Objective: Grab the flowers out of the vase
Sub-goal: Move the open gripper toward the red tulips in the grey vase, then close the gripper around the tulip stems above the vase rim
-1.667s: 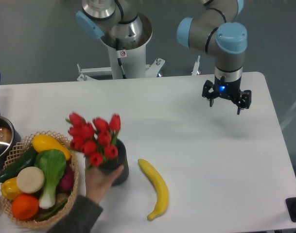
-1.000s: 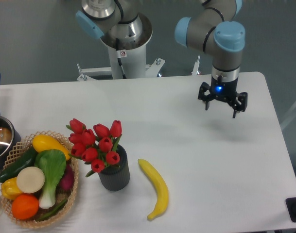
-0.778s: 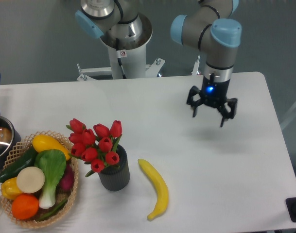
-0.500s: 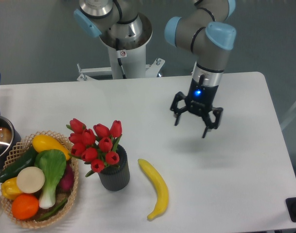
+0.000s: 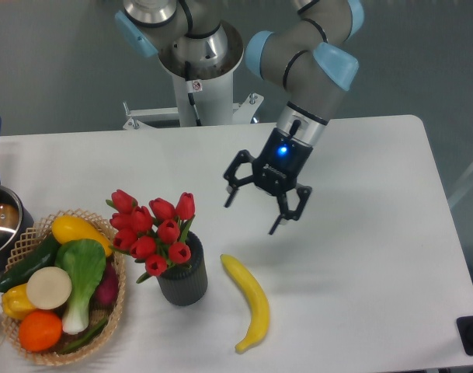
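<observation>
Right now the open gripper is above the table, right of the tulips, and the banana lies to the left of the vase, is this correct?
Not quite. In the camera view the banana lies right of the vase, not left. The rest holds: the open gripper hangs above the table, right of the tulips.

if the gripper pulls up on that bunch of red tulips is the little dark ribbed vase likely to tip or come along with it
Possibly. The red tulip bunch spreads wider than the short dark grey ribbed vase, so the load looks top-heavy. The tulips lean left, so a pull might drag on the rim and tilt it. The open two-finger gripper is not yet touching them.
</observation>
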Available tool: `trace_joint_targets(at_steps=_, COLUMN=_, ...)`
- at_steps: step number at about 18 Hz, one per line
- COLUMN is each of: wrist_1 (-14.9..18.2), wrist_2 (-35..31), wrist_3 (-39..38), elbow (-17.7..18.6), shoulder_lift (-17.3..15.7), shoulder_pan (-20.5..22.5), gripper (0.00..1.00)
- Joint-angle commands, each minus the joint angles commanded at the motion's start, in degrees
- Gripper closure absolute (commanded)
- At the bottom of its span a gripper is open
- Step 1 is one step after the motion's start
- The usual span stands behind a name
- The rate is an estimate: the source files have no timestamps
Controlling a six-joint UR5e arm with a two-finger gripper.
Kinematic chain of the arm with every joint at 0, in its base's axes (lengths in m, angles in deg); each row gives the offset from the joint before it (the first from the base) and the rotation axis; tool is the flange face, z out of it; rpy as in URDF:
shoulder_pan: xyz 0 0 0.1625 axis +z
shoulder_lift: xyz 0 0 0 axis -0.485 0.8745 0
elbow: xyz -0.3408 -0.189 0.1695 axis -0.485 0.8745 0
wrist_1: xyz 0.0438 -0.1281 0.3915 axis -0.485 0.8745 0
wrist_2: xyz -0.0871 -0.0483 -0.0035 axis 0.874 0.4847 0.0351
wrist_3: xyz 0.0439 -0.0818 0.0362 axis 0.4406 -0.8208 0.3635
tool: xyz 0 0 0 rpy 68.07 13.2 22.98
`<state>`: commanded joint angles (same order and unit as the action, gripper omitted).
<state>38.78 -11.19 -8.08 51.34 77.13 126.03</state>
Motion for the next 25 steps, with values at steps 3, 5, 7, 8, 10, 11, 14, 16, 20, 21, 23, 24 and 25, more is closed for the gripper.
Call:
trace_joint_targets(at_steps=3, wrist_1=0.0, wrist_2=0.0, wrist_3=0.1, elbow=-0.5, shoulder_lift=0.3, shoulder_pan=-1.8, gripper=0.0)
trace_joint_targets(at_steps=5, wrist_1=0.0, wrist_2=0.0, wrist_3=0.0, elbow=-1.7, shoulder_lift=1.3, shoulder_pan=-4.0, gripper=0.0)
trace_joint_targets(at_steps=7, wrist_1=0.0, wrist_2=0.0, wrist_3=0.0, elbow=-2.9, shoulder_lift=2.4, shoulder_pan=-5.6, gripper=0.0)
trace_joint_targets(at_steps=8, wrist_1=0.0, wrist_2=0.1, wrist_3=0.0, elbow=-3.7, shoulder_lift=3.2, shoulder_pan=-6.5, gripper=0.0)
trace_joint_targets(at_steps=10, wrist_1=0.0, wrist_2=-0.1, wrist_3=0.0, elbow=-4.7, shoulder_lift=4.0, shoulder_pan=-8.2, gripper=0.0)
trace_joint_targets(at_steps=11, wrist_1=0.0, wrist_2=0.0, wrist_3=0.0, elbow=-5.1, shoulder_lift=4.4, shoulder_pan=-8.4, gripper=0.0)
trace_joint_targets(at_steps=14, wrist_1=0.0, wrist_2=-0.1, wrist_3=0.0, elbow=-5.1, shoulder_lift=4.7, shoulder_pan=-10.2, gripper=0.0)
trace_joint_targets(at_steps=16, wrist_1=0.0, wrist_2=-0.1, wrist_3=0.0, elbow=-5.1, shoulder_lift=5.2, shoulder_pan=-11.2, gripper=0.0)
trace_joint_targets(at_steps=20, wrist_1=0.0, wrist_2=2.4, wrist_3=-0.9, elbow=-5.4, shoulder_lift=6.4, shoulder_pan=-11.9, gripper=0.31)
trace_joint_targets(at_steps=21, wrist_1=0.0, wrist_2=4.9, wrist_3=-1.9, elbow=-5.4, shoulder_lift=7.2, shoulder_pan=-11.6, gripper=0.57)
trace_joint_targets(at_steps=23, wrist_1=0.0, wrist_2=7.1, wrist_3=-2.4, elbow=-5.5, shoulder_lift=7.2, shoulder_pan=-10.6, gripper=0.96)
trace_joint_targets(at_steps=24, wrist_1=0.0, wrist_2=7.1, wrist_3=-2.4, elbow=-5.7, shoulder_lift=7.0, shoulder_pan=-10.3, gripper=1.0)
trace_joint_targets(at_steps=25, wrist_1=0.0, wrist_2=7.1, wrist_3=-2.4, elbow=-5.8, shoulder_lift=6.9, shoulder_pan=-10.0, gripper=1.0)
